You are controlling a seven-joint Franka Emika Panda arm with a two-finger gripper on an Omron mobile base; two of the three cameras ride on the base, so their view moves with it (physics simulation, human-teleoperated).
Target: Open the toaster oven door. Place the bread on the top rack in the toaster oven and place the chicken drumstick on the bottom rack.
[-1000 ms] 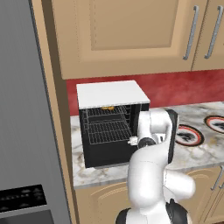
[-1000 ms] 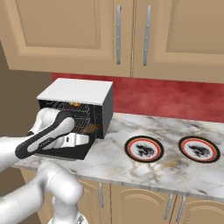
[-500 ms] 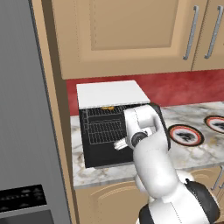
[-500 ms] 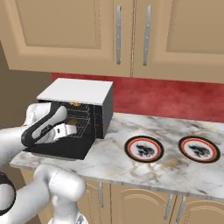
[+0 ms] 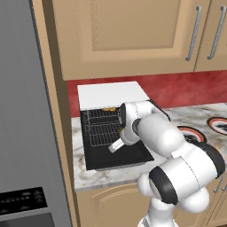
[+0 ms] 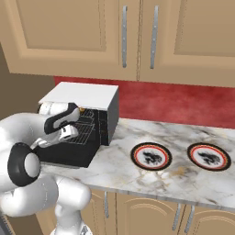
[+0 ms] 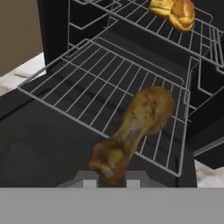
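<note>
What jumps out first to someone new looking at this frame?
The chicken drumstick, pinched at its bony end between the fingers, hangs over the front of the bottom rack of the open toaster oven. The bread already sits on the top rack behind it. To the oven's right on the marble counter, two patterned plates lie side by side.

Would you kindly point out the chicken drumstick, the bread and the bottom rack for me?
chicken drumstick [image 7: 146, 111], hand view, on its thick meaty end.
bread [image 7: 175, 12], hand view, on its golden top crust.
bottom rack [image 7: 87, 83], hand view, on the bare wire grid left of the drumstick.
</note>
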